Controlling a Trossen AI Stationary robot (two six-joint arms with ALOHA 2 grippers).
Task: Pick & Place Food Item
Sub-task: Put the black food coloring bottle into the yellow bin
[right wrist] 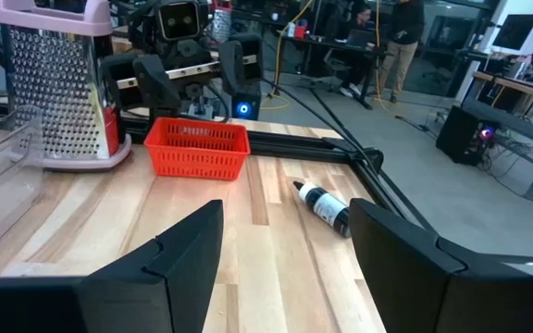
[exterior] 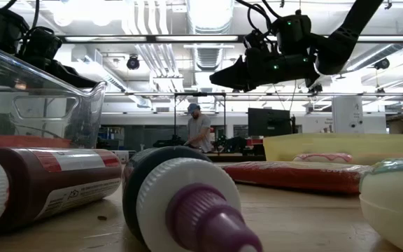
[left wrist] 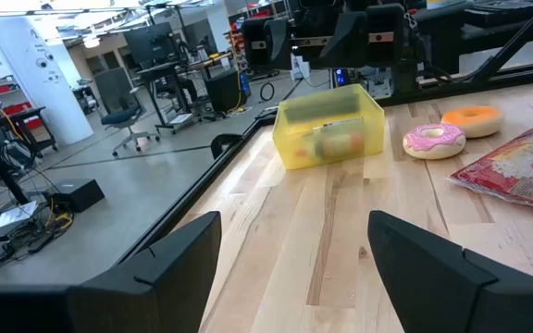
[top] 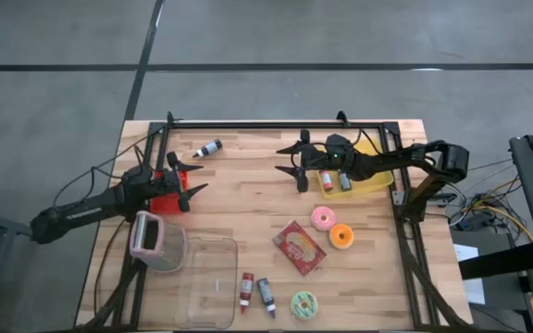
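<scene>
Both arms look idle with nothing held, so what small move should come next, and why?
Probably swing the right gripper, fingers open and empty, toward the pink doughnut lying loose close by on the table. The left gripper, also open, sits over the red basket, farther from the food.

The wooden table (top: 248, 185) carries doughnuts (top: 323, 218), bottles (top: 246, 291), a red basket (top: 167, 199) and a yellow bin (top: 378, 182).

Pale wood-plank counter (top: 248, 208), matt; clear glossy plastic tub (top: 206, 282) near its front edge; perforated metal grater (right wrist: 58, 83); red plastic mesh basket (right wrist: 197, 148).
</scene>
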